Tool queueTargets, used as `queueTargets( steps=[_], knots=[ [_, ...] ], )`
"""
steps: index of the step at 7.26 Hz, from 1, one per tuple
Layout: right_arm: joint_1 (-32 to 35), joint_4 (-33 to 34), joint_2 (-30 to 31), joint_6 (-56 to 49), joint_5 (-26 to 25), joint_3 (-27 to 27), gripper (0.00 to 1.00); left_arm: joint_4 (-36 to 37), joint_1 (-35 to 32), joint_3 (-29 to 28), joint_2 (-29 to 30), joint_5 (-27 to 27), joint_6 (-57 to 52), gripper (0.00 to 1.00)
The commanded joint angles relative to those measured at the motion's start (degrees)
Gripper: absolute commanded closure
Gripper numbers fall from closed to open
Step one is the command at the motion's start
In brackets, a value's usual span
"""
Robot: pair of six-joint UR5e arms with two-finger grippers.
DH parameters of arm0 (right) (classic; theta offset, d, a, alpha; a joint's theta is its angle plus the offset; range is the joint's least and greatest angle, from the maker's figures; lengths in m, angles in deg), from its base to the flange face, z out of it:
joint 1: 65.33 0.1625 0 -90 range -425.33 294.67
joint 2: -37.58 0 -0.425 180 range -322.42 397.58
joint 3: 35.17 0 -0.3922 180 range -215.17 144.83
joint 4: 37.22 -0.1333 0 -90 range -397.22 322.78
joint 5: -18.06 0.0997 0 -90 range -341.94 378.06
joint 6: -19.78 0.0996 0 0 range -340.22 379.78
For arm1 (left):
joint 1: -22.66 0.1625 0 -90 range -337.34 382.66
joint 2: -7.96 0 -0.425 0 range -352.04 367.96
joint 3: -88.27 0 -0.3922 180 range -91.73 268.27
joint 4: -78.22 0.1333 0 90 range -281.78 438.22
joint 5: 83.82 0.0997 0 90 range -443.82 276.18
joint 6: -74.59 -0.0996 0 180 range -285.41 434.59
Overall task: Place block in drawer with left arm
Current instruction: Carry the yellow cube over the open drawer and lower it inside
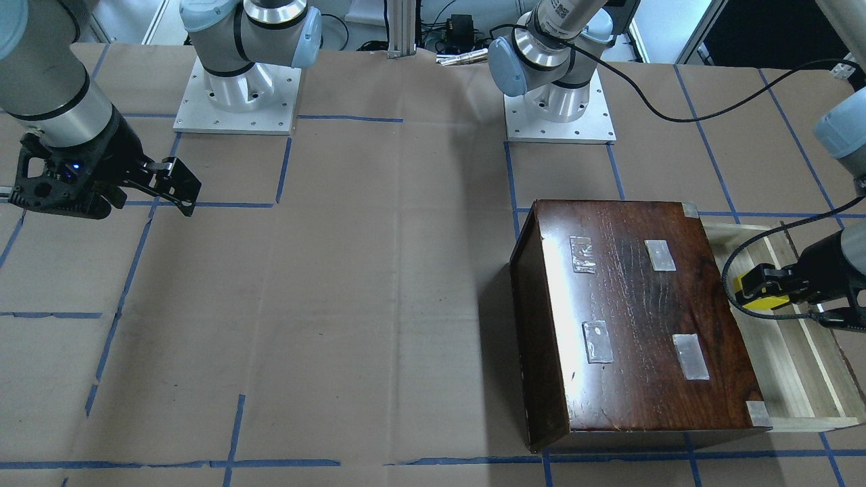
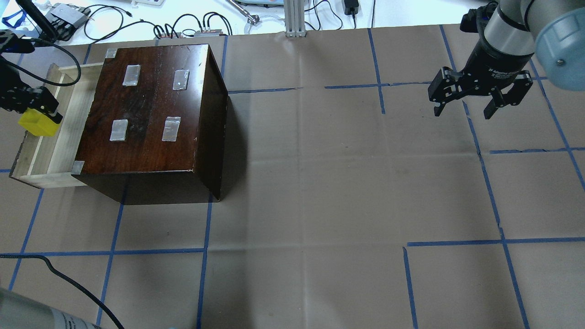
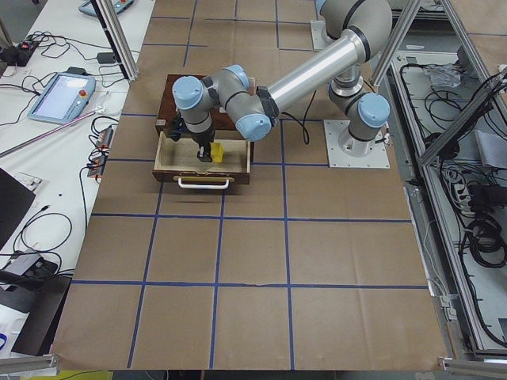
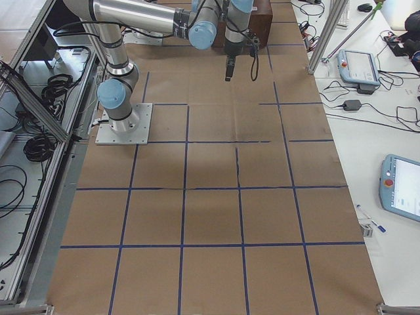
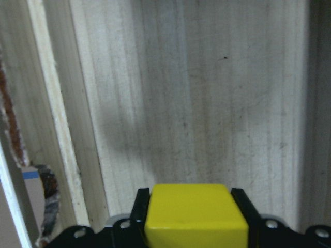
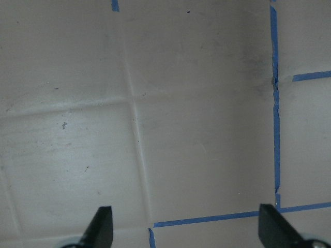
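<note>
The small yellow block (image 2: pixel 39 124) is held between the fingers of my left gripper (image 2: pixel 36 112), which is shut on it. The gripper hangs over the open drawer (image 2: pixel 50 153), a shallow pale wood tray pulled out of the dark-brown box (image 2: pixel 151 105). In the left wrist view the block (image 5: pixel 195 214) sits between the black fingers above the drawer's wooden floor (image 5: pixel 196 103). The front view shows the block (image 1: pixel 766 301) over the drawer (image 1: pixel 802 368) beside the box. My right gripper (image 2: pixel 464 109) is open and empty, well off to the other side above bare paper.
The table is covered in brown paper with blue tape lines (image 2: pixel 205 250). The box's top carries several clear tape patches (image 2: pixel 131 75). A loose black cable (image 1: pixel 731 284) loops beside the left gripper. Cables and devices lie along the far edge (image 2: pixel 192 27).
</note>
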Motion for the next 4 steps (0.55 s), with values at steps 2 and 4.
queueTargets(
  steps=[2,4],
  knots=[
    [0.00,0.00,0.00,-0.02,0.00,0.00,0.00,0.54,-0.04,-0.60,1.86,-1.58,1.23,1.00],
    [0.00,0.00,0.00,-0.02,0.00,0.00,0.00,1.33,-0.04,-0.69,2.66,-1.58,1.23,0.99]
  ],
)
